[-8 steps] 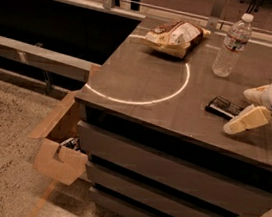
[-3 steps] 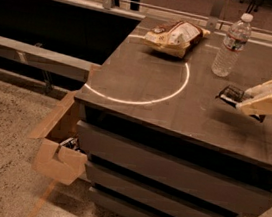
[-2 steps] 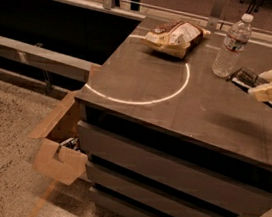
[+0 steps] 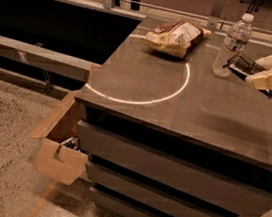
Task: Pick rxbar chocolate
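speckled floor (image 4: 7, 128) | dark drawer cabinet (image 4: 167, 173) | cardboard box (image 4: 60, 163) beside it | dim warm light

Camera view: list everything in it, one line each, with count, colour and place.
rxbar: one, black, held in the gripper above the cabinet's right side, next to the bottle.
bottle: one, clear with a white cap, upright at the back right of the cabinet top.
snack bag: one, tan and brown, lying at the back of the cabinet top.
circle: one, white, marked on the cabinet top.
cabinet: one, dark grey, with drawers, centre.
box: one, brown cardboard, on the floor left of the cabinet.
gripper: one, pale tan fingers, shut on the rxbar, at the right edge.
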Available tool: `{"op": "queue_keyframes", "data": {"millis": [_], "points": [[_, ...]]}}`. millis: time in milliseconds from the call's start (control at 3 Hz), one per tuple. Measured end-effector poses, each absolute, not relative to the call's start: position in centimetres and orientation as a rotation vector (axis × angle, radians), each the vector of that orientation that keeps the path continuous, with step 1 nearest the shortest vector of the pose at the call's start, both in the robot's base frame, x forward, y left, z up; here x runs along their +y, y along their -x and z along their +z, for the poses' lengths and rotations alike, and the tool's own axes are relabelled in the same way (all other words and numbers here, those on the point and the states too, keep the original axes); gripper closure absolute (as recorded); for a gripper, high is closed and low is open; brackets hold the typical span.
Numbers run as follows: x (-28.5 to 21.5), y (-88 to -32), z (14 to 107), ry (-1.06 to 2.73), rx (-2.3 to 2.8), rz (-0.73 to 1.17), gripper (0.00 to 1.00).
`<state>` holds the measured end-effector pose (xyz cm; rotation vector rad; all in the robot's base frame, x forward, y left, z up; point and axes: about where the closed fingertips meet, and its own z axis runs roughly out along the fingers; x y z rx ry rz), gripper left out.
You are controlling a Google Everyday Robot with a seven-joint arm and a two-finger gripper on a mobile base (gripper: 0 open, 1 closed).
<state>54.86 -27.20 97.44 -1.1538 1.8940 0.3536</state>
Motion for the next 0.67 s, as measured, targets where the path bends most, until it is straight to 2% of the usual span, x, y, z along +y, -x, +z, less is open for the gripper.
{"op": "queue_keyframes", "data": {"millis": [667], "points": [[-25.89, -54.74, 97.21, 1.214, 1.879, 0.428, 1.00]]}}
